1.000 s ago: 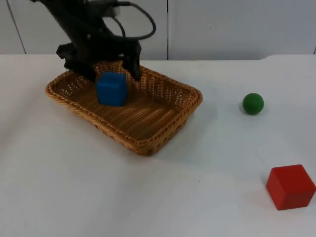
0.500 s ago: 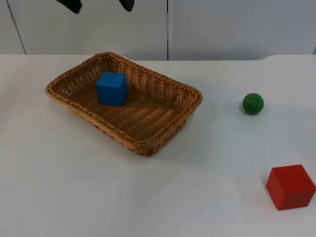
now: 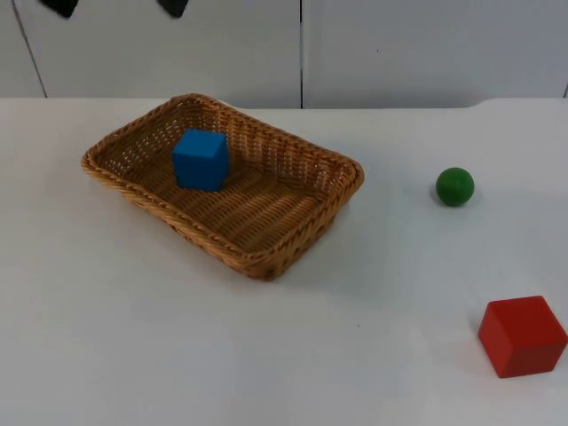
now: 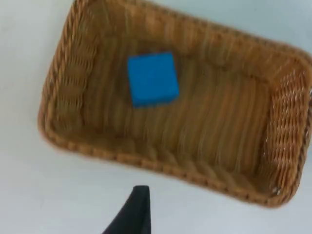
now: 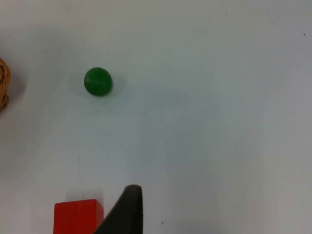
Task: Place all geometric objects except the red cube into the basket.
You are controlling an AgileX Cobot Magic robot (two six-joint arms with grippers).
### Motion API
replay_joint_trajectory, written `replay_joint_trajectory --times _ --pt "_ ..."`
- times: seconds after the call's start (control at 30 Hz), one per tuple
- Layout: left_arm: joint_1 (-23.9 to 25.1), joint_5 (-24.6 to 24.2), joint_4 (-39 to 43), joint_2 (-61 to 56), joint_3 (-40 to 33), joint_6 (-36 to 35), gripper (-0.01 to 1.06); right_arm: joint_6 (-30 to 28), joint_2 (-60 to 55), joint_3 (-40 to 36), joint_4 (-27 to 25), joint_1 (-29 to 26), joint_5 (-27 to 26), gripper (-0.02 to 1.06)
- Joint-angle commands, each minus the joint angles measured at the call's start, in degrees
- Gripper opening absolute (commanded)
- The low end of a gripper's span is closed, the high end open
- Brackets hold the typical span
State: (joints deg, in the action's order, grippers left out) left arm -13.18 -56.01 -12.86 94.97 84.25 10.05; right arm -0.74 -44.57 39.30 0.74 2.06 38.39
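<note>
A blue cube (image 3: 200, 160) rests inside the woven basket (image 3: 306, 213), toward its back left; the left wrist view looks down on the same cube (image 4: 152, 79) and basket (image 4: 204, 173). High above the basket's back, at the picture's upper edge, my left gripper (image 3: 115, 7) stands open and holds nothing. A green ball (image 3: 454, 186) lies on the table right of the basket. A red cube (image 3: 522, 335) sits at the front right. My right gripper (image 5: 127, 210) waits above the ball (image 5: 98, 81) and the red cube (image 5: 78, 217).
White table stretches between the basket and the green ball and across the whole front. The grey partition wall closes the back. A bit of the basket's rim (image 5: 4, 90) shows in the right wrist view.
My left gripper, which stood over the blue cube in the basket, has lifted away up and to the left. The cube stays in the basket. Ball and red cube have not moved.
</note>
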Motion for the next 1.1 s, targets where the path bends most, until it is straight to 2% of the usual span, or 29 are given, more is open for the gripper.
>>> replay_joint_trajectory --times 0.0,0.13,0.17,0.23,0.33,0.37,0.57,0.7,1.07 --pt "-0.08 5.12 0.33 -5.51 -8.12 0.14 1.01 -0.10 0.15 0.16 0.20 -0.34 0.19 1.05" --pt "-0.08 12.30 1.84 -14.65 -23.76 0.14 1.01 -0.10 0.15 0.16 0.20 -0.34 0.70 1.05" --pt "-0.08 12.30 1.84 -14.65 -23.76 0.14 1.01 -0.10 0.15 0.16 0.20 -0.34 0.70 1.05" --pt "0.70 15.17 1.89 -18.26 -29.81 0.14 1.01 -0.10 0.15 0.16 0.10 -0.34 0.67 1.05" --pt "4.24 16.04 1.58 -21.55 -34.92 0.14 1.01 -0.10 0.15 0.16 -0.13 -0.34 0.72 1.05" --pt "4.24 16.04 1.58 -21.55 -34.92 0.14 1.01 -0.10 0.15 0.16 -0.13 -0.34 0.72 1.05" --pt "13.88 12.58 1.34 -23.86 -37.18 0.14 1.01 -0.10 0.15 0.16 -0.43 -0.34 0.72 1.05" --pt "16.86 10.83 0.70 -24.77 -37.31 0.14 1.01 -0.10 0.15 0.16 -0.43 -0.34 0.72 1.05" --pt "18.36 13.73 3.65 -27.33 -41.92 -1.51 1.01 -0.21 0.15 0.16 -1.18 -0.22 0.09 1.05"
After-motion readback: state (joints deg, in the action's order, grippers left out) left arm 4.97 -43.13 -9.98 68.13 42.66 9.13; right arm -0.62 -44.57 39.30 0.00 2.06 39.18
